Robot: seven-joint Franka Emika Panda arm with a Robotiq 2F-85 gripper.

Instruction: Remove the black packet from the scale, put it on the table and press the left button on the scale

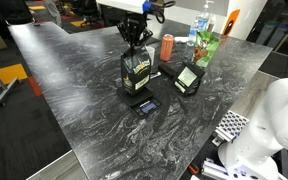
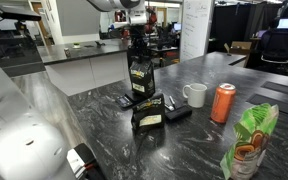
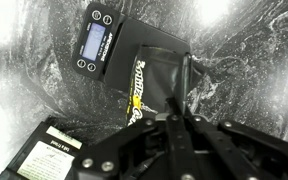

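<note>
A tall black bag with a gold label (image 1: pixel 136 72) stands upright on the scale (image 1: pixel 147 104), whose bluish display (image 3: pixel 94 45) shows in the wrist view. My gripper (image 1: pixel 136 40) is directly above the bag and shut on its top edge; the wrist view shows the fingers (image 3: pixel 181 112) pinched together on the bag's (image 3: pixel 154 85) folded top. The black packet (image 1: pixel 188 77) with its pale square panel lies on the table (image 1: pixel 84 90) beside the scale. It is also seen in an exterior view (image 2: pixel 147 114) and low in the wrist view (image 3: pixel 49 160).
An orange can (image 1: pixel 167 46), a water bottle (image 1: pixel 202 28) and a green packet (image 1: pixel 207 48) stand behind the scale. A white mug (image 2: pixel 195 95) sits near the can (image 2: pixel 223 102). The robot's white base (image 1: pixel 269 125) is at the table's edge.
</note>
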